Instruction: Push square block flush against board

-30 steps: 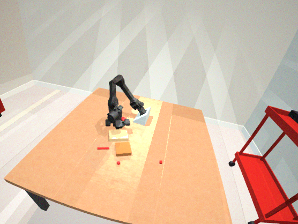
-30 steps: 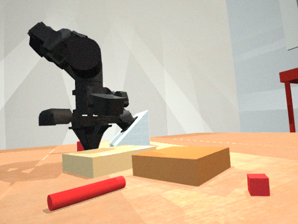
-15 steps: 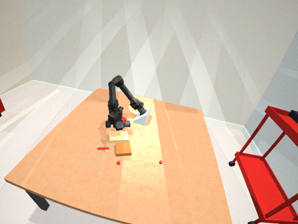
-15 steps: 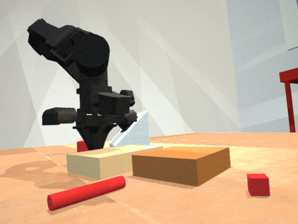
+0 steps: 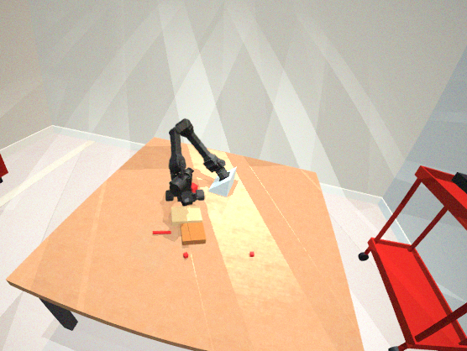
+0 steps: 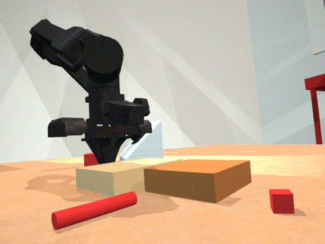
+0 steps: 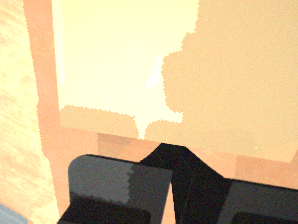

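Observation:
The cream board (image 5: 180,215) (image 6: 93,168) (image 7: 240,75) lies flat. The orange square block (image 5: 193,233) (image 6: 178,182) lies flat along its long near side, toward the board's right end in the top view. They look touching or nearly so; a thin gap cannot be ruled out. The block's right edge looks about even with the board's right end. My gripper (image 6: 106,163) (image 7: 170,143) is shut and empty, pointing down at the board's far long side, opposite the block. Its tips are at or very near that side; contact is not clear. The arm hides the tips in the top view.
A red cylinder (image 5: 161,233) (image 6: 94,210) lies left of the block. Small red cubes (image 5: 186,255) (image 5: 252,254) lie nearer the front. A red block (image 5: 194,187) (image 6: 90,159) and a pale blue wedge (image 5: 223,185) (image 6: 155,143) stand behind the gripper.

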Motion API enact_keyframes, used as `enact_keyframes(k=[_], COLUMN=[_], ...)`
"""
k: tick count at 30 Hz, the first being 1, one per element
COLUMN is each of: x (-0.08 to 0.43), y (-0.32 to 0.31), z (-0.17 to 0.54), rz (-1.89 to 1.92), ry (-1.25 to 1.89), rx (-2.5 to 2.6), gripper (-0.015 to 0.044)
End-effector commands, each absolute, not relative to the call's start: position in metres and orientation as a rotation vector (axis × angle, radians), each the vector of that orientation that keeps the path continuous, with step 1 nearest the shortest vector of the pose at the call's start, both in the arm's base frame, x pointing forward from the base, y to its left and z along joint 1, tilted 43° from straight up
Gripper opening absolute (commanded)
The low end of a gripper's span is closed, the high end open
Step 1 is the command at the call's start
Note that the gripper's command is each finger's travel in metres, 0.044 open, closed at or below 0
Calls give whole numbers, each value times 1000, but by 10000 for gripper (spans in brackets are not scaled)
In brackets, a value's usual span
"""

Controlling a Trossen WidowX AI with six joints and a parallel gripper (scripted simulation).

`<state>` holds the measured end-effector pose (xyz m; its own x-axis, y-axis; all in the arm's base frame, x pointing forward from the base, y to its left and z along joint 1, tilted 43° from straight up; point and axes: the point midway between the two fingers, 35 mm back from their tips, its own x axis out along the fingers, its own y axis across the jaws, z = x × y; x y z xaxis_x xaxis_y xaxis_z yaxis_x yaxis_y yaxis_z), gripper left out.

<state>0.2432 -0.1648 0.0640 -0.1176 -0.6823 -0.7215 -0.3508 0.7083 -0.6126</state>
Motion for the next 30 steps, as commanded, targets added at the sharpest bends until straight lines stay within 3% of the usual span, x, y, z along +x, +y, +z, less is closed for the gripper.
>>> enact_keyframes(k=[1,25,30], x=[238,202,213], y=[-166,-173,-142], z=[65,78,111], rz=[-340,-341,-340], ry=[1725,1727,1727], rx=[-827,-828,-827], gripper=[0,0,0])
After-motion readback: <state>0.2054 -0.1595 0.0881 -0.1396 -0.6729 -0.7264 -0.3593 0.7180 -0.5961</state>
